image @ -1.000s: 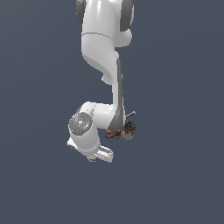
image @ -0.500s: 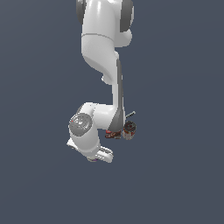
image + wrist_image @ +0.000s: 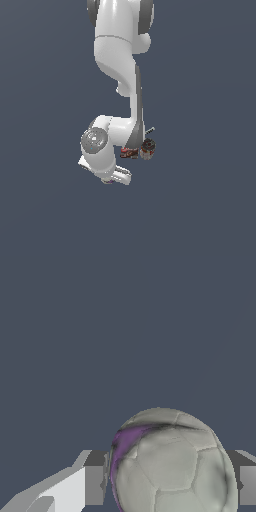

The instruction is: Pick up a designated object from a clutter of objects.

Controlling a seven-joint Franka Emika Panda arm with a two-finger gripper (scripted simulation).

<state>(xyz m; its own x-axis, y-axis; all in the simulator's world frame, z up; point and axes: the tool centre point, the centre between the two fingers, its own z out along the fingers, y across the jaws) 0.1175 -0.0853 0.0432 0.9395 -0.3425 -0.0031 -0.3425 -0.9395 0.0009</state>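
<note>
We have the tool [image 3: 167, 485] brought down around the ball [image 3: 172, 463], and in the wrist view its two grey fingers [image 3: 95, 478] stand one on each side of the pale, purple-streaked sphere. Whether the pads are actually pressing on it or are only just beside it, we cannot tell from these pictures, so we will not call the grip closed.

In the exterior view the arm's wrist hides the ball almost entirely; only a sliver of purple shows under the hand at about 7 o'clock from the rest of the clutter. The red-brown packet [image 3: 128, 153], the dark round can [image 3: 148, 147] and the thin marker [image 3: 149, 131] lie together near the forearm, apart from the tool and untouched.

By our reading, the approach and the straddling of the right object are done. What is left is to confirm a firm squeeze and then lift the ball off the counter [image 3: 200, 200]. A round, smooth ball may slip out if the fingers close off-centre.
</note>
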